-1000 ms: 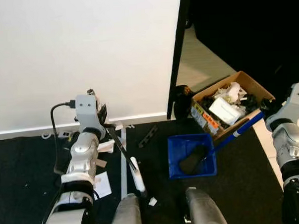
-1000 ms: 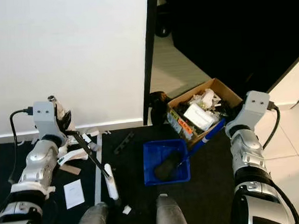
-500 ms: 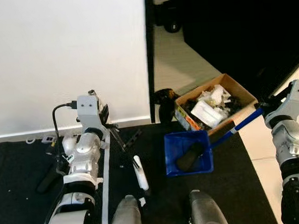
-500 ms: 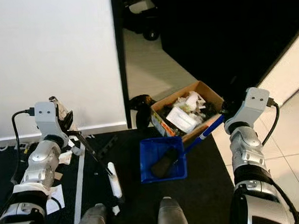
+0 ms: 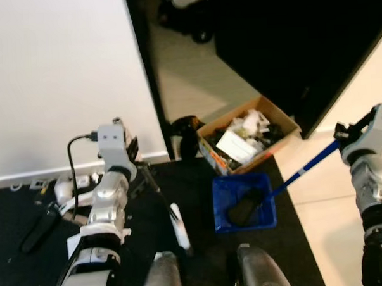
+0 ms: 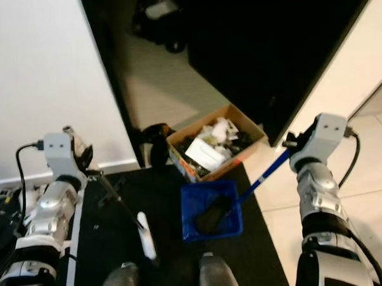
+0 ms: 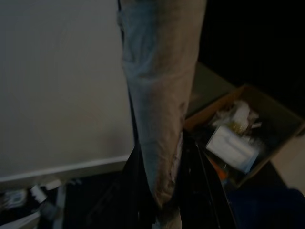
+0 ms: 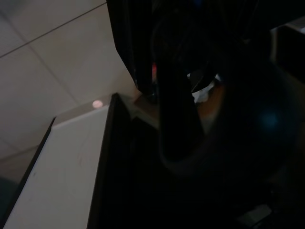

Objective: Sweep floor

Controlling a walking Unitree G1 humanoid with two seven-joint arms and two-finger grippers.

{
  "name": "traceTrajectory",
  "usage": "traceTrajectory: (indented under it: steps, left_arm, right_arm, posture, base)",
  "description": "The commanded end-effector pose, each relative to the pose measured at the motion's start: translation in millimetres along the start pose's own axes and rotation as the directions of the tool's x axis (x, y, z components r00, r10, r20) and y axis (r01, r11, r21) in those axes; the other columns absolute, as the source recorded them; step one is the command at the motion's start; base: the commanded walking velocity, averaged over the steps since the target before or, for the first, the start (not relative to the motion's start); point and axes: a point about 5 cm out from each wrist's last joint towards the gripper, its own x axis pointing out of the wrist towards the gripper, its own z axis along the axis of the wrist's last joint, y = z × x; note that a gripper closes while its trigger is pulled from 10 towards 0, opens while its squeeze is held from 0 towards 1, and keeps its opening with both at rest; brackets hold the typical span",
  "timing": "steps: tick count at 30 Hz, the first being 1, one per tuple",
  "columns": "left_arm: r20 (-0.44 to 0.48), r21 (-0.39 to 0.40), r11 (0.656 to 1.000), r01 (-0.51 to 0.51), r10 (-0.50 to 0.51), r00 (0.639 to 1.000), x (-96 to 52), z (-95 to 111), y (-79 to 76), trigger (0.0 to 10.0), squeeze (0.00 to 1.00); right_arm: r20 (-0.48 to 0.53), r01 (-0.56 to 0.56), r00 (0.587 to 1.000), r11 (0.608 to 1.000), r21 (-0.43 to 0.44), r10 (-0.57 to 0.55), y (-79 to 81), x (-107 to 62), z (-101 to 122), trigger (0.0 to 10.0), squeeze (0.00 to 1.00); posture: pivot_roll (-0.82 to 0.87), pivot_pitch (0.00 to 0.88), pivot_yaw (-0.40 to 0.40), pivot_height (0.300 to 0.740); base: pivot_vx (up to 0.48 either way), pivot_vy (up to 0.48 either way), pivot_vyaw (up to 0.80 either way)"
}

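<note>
No writing is legible. One blue dustpan [image 5: 243, 202] at centre, gripped by the right hand [image 5: 340, 134]; one brush [image 5: 175, 225] gripped by the left hand [image 5: 136, 159]; one cardboard box [image 5: 247, 140].

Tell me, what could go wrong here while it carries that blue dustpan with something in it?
The blue dustpan hangs on a long handle from the right hand and holds a dark lump, which might slide out if the pan tips. The cardboard box of rubbish sits just behind it, so a swing could knock it. The brush in the left hand trails near the robot's feet and might snag.
</note>
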Motion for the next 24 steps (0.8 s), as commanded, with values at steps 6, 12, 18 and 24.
traceTrajectory:
  steps: [6,12,18,24]
  left_arm:
    - [-0.006,-0.006,0.999,-0.037,0.037,0.999,-2.6,-1.0,8.7,10.0,0.0]
    - [-0.012,-0.01,0.999,-0.043,0.043,0.999,-2.7,-1.1,11.4,10.0,0.0]
    - [-0.019,-0.021,0.999,-0.042,0.042,0.999,-2.9,-1.9,11.6,10.0,0.0]
    - [-0.024,-0.024,0.999,-0.04,0.04,0.999,-3.6,-3.2,11.1,10.0,0.0]
  right_arm:
    - [0.057,-0.009,0.998,1.0,0.009,0.008,-0.5,4.1,17.9,10.0,0.0]
    - [0.052,-0.008,0.999,1.0,0.01,0.007,-1.4,4.7,18.6,10.0,0.0]
    - [0.048,-0.011,0.999,1.0,0.011,0.01,0.0,4.4,17.0,10.0,0.0]
    - [0.044,-0.012,0.999,1.0,0.01,0.012,0.2,4.1,16.2,10.0,0.0]
  posture:
    - [-0.02,0.045,-0.009,0.74]
    - [-0.02,0.05,-0.01,0.74]
    - [-0.02,0.058,-0.013,0.74]
    - [-0.02,0.061,-0.015,0.74]
  base:
    - [0.0,0.0,0.0]
    - [0.0,0.0,0.0]
    - [0.0,0.106,0.0]
    - [0.0,0.453,0.0]
